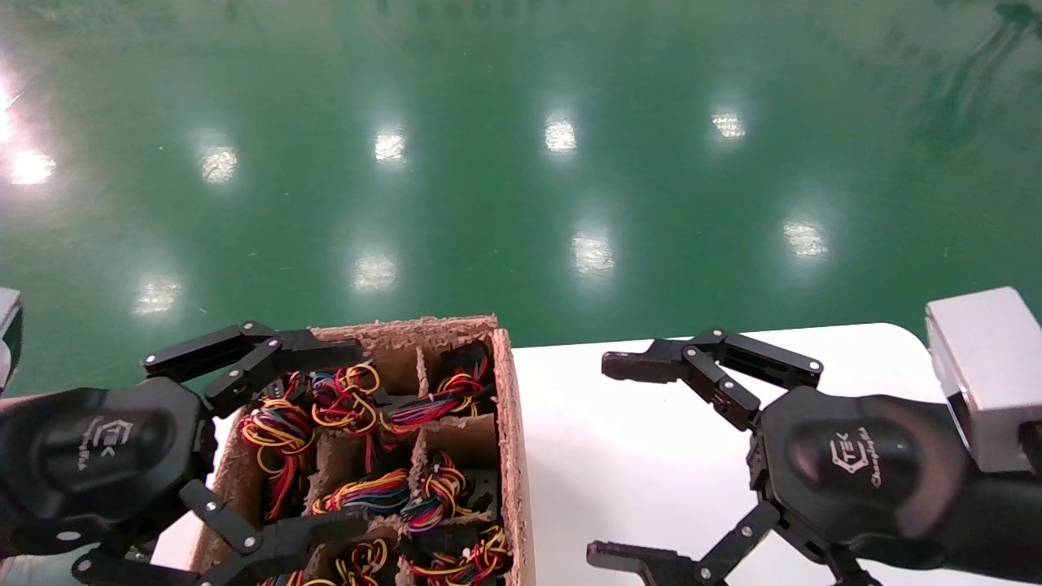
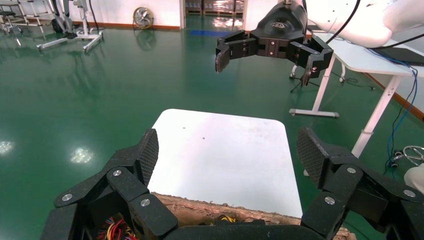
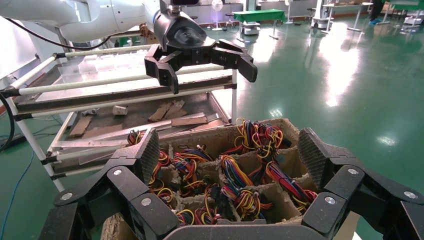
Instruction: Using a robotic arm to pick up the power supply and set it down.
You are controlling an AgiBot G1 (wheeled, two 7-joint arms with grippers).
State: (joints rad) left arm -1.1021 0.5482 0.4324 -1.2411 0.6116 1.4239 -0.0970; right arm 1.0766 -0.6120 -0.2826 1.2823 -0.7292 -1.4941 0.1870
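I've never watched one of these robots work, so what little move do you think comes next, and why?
Probably the left gripper lowers into the cardboard box toward one wire bundle. Its fingers are spread open and empty, hovering over the divided box of coloured wires, so nothing is picked yet. The right gripper, also open, hangs over the bare white table.

Brightly and evenly lit from overhead. White glare spots scattered across glossy green floor [image 1: 521, 163], strongest blown-out patch at 9 o'clock edge of head view. Soft, faint shadows on white table [image 1: 651, 456]. Slight softness on near gripper bodies; mild wide-angle stretch toward corners in wrist views.
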